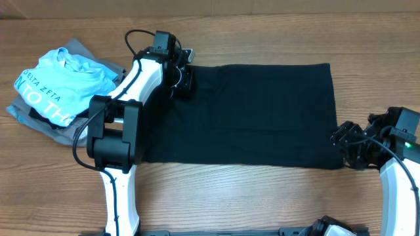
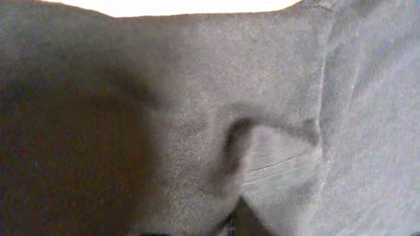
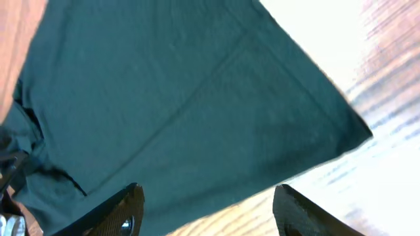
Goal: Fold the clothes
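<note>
The black T-shirt [image 1: 249, 115] lies flat on the table as a wide rectangle. My left gripper [image 1: 186, 80] is at its top left edge. In the left wrist view the black fabric [image 2: 197, 98] fills the frame, puckers close to the camera and hides the fingers, so the gripper looks shut on it. My right gripper [image 1: 344, 147] is at the shirt's lower right corner. In the right wrist view its fingers [image 3: 210, 213] are wide open over the shirt's edge [image 3: 164, 98], holding nothing. The white neck label is not visible.
A light-blue tee with white lettering [image 1: 62, 82] lies on grey folded garments [image 1: 64, 136] at the left, beside the left arm. The wooden table [image 1: 262, 196] shows in front of and behind the shirt.
</note>
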### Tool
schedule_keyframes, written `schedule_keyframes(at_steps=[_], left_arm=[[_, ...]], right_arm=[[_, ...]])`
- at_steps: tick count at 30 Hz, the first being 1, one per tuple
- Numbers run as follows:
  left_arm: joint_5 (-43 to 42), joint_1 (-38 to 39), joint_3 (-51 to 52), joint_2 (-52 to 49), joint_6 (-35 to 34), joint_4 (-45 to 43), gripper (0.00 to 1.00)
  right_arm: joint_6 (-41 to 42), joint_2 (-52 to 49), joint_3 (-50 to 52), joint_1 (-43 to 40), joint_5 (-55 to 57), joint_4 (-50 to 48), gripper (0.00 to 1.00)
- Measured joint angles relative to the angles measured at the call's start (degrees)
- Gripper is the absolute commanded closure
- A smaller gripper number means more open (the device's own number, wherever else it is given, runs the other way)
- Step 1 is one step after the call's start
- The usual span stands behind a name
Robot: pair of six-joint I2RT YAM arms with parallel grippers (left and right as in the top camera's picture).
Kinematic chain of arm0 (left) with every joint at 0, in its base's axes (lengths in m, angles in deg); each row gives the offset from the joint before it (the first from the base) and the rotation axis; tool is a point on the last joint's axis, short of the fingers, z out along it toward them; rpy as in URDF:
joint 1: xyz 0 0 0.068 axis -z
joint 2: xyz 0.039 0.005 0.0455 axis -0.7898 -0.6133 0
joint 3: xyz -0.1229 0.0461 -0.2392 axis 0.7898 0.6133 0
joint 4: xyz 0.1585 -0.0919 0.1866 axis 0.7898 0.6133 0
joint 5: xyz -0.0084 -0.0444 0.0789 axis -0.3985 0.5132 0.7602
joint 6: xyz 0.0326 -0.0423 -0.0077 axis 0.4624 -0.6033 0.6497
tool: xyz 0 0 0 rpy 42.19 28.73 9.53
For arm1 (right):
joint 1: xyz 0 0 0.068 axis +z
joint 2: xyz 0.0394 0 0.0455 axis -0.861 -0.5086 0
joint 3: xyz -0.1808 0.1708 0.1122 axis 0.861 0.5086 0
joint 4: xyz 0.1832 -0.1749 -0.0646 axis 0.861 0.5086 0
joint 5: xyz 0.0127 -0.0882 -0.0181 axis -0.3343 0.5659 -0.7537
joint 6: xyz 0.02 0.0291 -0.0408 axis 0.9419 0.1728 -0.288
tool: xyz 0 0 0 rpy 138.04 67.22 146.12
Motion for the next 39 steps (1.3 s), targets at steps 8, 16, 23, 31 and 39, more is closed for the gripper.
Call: schedule_keyframes(at_steps=[8, 16, 23, 31, 39], left_arm=[[-0.5, 0.0, -3.4, 2.6, -0.9, 3.2, 0.96], [-0.4, 0.0, -4.3, 10.2, -0.9, 7.9, 0.96], [0.3, 0.0, -4.4, 10.7, -0.9, 13.0, 0.96], [2.1, 0.0, -4.4, 10.7, -0.9, 15.5, 0.96], [2.5, 0.0, -4.4, 10.7, -0.9, 16.0, 0.96]], right_arm=[[0.0, 0.0, 0.0, 0.0, 0.0, -11.6, 0.34], [2.0, -9.3, -0.2, 0.0, 0.0, -30.3, 0.37], [3.9, -28.0, -5.0, 0.1, -3.3, -38.5, 0.30], [-0.8, -44.7, -27.0, 3.1, -3.6, -31.2, 0.22], [-2.8, -53.8, -32.5, 6.6, -0.4, -39.7, 0.22]])
